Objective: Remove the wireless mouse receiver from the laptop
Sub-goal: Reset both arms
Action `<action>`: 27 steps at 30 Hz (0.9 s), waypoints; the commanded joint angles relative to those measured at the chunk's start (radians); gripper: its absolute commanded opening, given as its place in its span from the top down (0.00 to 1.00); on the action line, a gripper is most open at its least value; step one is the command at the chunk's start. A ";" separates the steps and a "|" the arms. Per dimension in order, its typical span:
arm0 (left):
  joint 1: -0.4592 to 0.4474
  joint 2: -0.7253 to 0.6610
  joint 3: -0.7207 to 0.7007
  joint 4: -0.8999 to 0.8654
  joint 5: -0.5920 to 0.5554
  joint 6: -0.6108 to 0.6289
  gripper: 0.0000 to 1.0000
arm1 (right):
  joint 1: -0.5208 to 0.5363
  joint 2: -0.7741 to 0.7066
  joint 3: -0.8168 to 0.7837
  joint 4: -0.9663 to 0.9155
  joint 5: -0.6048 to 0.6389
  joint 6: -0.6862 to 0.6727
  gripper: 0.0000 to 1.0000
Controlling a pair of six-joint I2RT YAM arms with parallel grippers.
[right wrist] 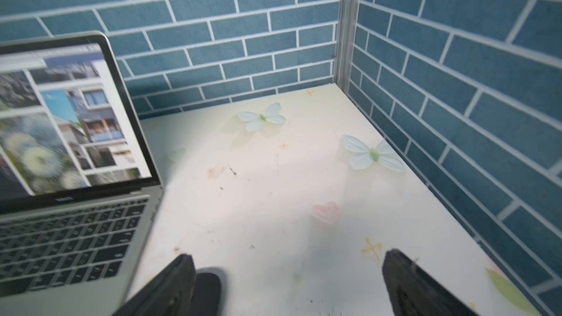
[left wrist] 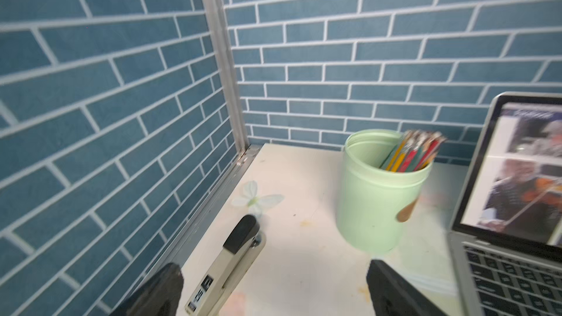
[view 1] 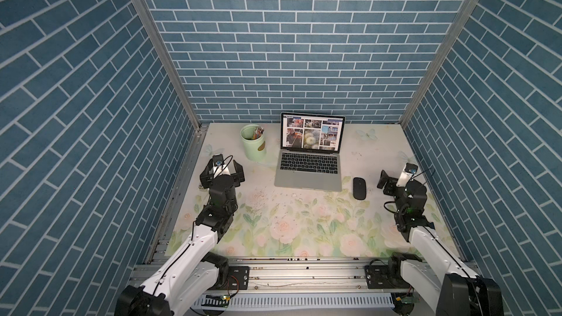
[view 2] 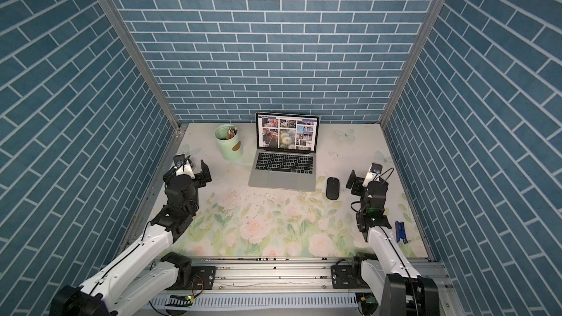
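Observation:
The silver-grey laptop [view 1: 308,174] [view 2: 282,174] stands open at the back middle of the table, its screen showing a photo collage. Its screen edge and keys also appear in the wrist views, the laptop [left wrist: 511,238] [right wrist: 76,223]. The wireless mouse receiver does not show in any view. My left gripper [view 1: 222,168] [left wrist: 273,272] hovers open to the left of the laptop, over a stapler, holding nothing. My right gripper [view 1: 398,177] [right wrist: 290,259] is open to the right of the laptop, beside the mouse, with nothing between its fingers.
A flat black mouse [view 1: 359,188] [right wrist: 206,290] lies right of the laptop. A mint-green cup of pencils [view 1: 253,146] [left wrist: 380,196] stands to the laptop's left. A beige and black stapler [left wrist: 228,265] lies by the left wall. A blue object [view 2: 400,231] sits beside the right arm.

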 commanded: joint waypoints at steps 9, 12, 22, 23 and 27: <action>0.059 0.294 -0.202 0.659 0.086 0.064 0.00 | 0.007 0.567 -0.130 1.003 -0.132 -0.100 0.00; 0.061 0.454 -0.256 0.911 0.124 0.134 0.00 | 0.008 0.553 -0.096 0.919 -0.154 -0.115 0.00; 0.270 0.619 -0.205 0.951 0.573 0.069 0.00 | 0.031 0.540 -0.003 0.704 -0.197 -0.169 0.00; 0.271 0.626 -0.210 0.974 0.569 0.068 0.00 | 0.031 0.544 -0.005 0.719 -0.200 -0.167 0.00; 0.271 0.621 -0.209 0.962 0.569 0.067 0.00 | 0.032 0.540 -0.009 0.718 -0.197 -0.169 0.00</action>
